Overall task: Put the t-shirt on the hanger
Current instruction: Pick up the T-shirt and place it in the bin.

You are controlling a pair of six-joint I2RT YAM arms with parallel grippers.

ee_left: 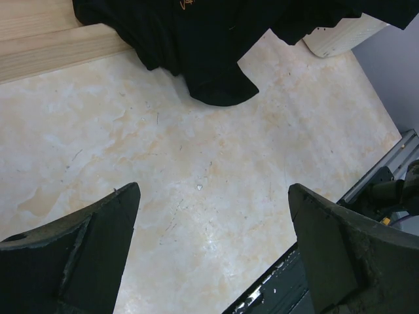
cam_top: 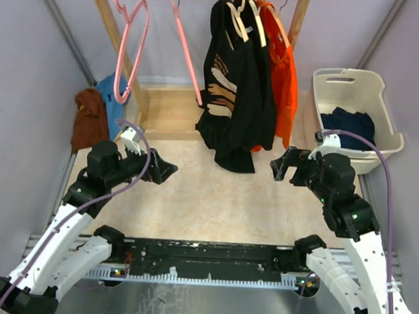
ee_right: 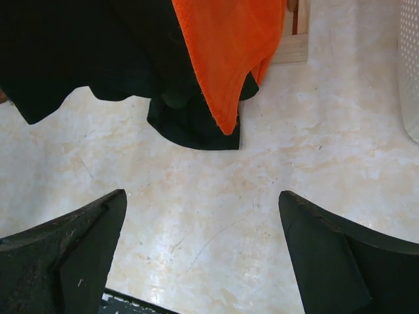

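Note:
The navy t-shirt (cam_top: 348, 128) lies bunched in the white basket (cam_top: 391, 117) at the right. The thin pink hanger (cam_top: 187, 57) with a silver wire hook hangs bare on the wooden rail, left of the black shirt. My left gripper (cam_top: 163, 170) is open and empty above the floor mat at the left; its jaws stand wide apart in the left wrist view (ee_left: 214, 188). My right gripper (cam_top: 279, 168) is open and empty just left of the basket; its jaws are wide apart in the right wrist view (ee_right: 201, 194).
A black shirt with tan print (cam_top: 234, 95) and an orange shirt (cam_top: 285, 76) hang on wooden hangers at the rail's right. An all-pink hanger (cam_top: 129, 47) hangs at the left. Brown and blue clothes (cam_top: 92, 119) lie by the left wall. The rack's wooden base (cam_top: 166, 109) lies behind.

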